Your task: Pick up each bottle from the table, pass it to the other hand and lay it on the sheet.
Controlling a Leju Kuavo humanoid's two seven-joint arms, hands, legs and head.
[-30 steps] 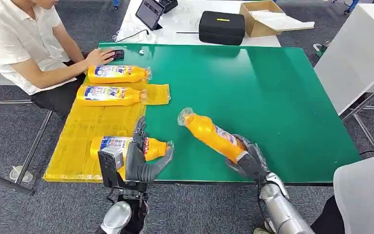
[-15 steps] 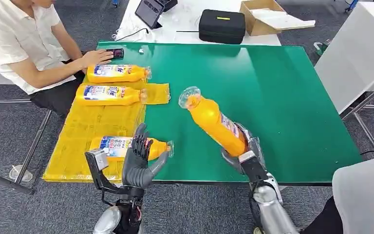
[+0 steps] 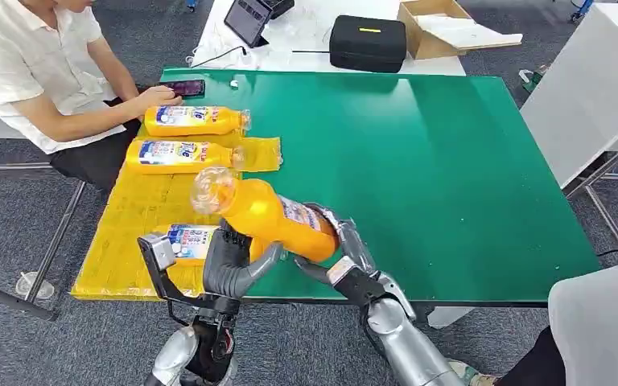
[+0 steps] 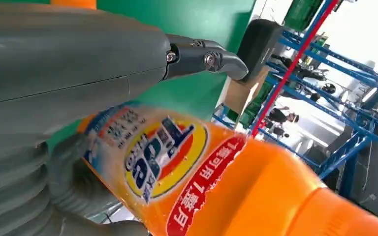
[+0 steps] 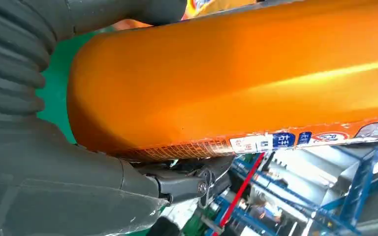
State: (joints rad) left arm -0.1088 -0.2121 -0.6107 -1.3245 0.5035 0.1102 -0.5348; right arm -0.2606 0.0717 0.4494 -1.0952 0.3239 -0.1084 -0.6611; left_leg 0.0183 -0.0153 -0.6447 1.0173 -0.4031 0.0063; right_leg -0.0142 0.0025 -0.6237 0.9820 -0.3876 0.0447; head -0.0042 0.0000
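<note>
My right hand [image 3: 344, 251] grips the base end of an orange bottle [image 3: 272, 217] and holds it tilted in the air, its clear cap [image 3: 210, 187] pointing up and to the left over the yellow sheet [image 3: 141, 207]. The same bottle is close in the left wrist view [image 4: 187, 167] and the right wrist view [image 5: 236, 78]. My left hand [image 3: 230, 265] stands right under the bottle's body, fingers spread, not closed on it. Three more orange bottles lie on the sheet: one at the far end [image 3: 193, 121], one just in front of it [image 3: 179, 155], one near the front edge [image 3: 187, 240], partly hidden by my left hand.
A person sits at the table's far left corner, hand [image 3: 154, 96] by a phone [image 3: 182, 87]. The green table [image 3: 451, 169] is bare to the right. A black case [image 3: 366, 44], a tablet [image 3: 248, 20] and a cardboard box [image 3: 442, 28] lie on the white table behind.
My right hand has swung the bottle up and leftward, from the table's middle to just above my left hand. My left hand has stayed near the front edge, fingers spread.
</note>
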